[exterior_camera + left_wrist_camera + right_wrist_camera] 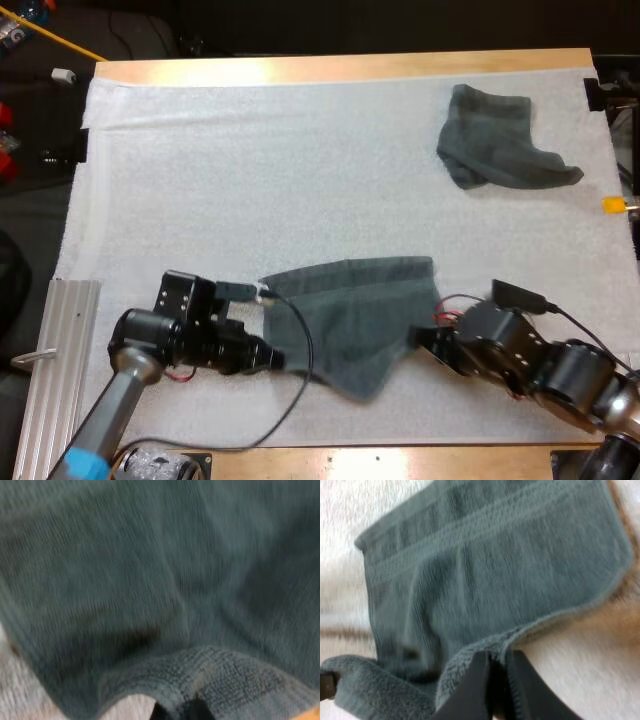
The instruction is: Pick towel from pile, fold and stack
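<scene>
Grey-green spread towel (350, 315) at near middle of white mat (250, 180), stretched between the two grippers. Far edge roughly straight, near side sagging to a blunt point toward the mat's near edge.

Left gripper (272, 357) at towel's left edge, reaching in from the left. Right gripper (422, 340) at towel's right edge, reaching in from the right. Both arms low over mat.

Left wrist view: towel cloth (160, 580) seen close up, thick hem curling just over dark fingertips (200, 714), hem pinched between them (tips barely visible, so grip read mostly from where the hem sits). Patch of pale mat beside the hem.

Right wrist view: two black fingers (470, 690) nearly together, clamped on towel's fluffy edge from both sides. Rest of towel (495, 570) spread away from them over the mat, woven band running across it near the far hem, one corner bunched up beside the fingers.

Crumpled towel (495, 140) at far right of mat, lumpy heap, well apart from spread towel and from both grippers, nothing touching it.

Metal rail (60, 370) just beside mat's near left corner, next to left arm. Strip of wooden table (350, 68) beyond mat's far edge.
</scene>
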You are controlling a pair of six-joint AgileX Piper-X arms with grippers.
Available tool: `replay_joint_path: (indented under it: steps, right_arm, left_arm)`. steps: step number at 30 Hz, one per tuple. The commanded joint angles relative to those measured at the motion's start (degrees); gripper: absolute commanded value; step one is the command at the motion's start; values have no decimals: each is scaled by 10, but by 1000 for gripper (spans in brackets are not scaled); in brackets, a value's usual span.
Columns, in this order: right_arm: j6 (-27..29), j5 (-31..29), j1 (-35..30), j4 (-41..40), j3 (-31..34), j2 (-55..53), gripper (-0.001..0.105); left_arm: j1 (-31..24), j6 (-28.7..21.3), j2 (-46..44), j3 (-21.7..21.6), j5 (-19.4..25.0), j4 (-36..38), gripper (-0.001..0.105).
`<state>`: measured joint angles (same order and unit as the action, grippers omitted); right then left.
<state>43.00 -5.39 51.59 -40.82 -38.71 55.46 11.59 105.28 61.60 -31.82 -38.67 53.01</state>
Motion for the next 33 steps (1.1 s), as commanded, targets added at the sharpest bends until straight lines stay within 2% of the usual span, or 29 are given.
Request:
replay_joint_path:
  steps: [1, 7, 14, 19, 27, 30, 33]
  right_arm:
    - [-8, -11, -7, 15, -3, 11, 0]
    - [-55, -17, -84, 62, -3, 71, 0]
    - [-59, 12, -155, 135, -3, 123, 0]
    - [-59, 31, -171, 155, -3, 149, 0]
    - [-59, 31, -170, 180, -3, 157, 0]
    - [-81, 31, -170, 203, -3, 157, 15]
    - [-82, 31, -170, 239, -3, 157, 46]
  left_arm:
    - [-9, 16, 11, -1, -19, -17, 0]
    - [-58, 40, 83, -1, -39, -101, 0]
    - [-87, 70, 106, -1, -33, -187, 0]
    - [-88, 76, 106, -1, 6, -202, 0]
    - [-88, 66, 106, -1, 6, -222, 0]
    - [-88, 66, 106, -1, 1, -233, 7]
    - [-88, 75, 106, -4, 1, -237, 36]
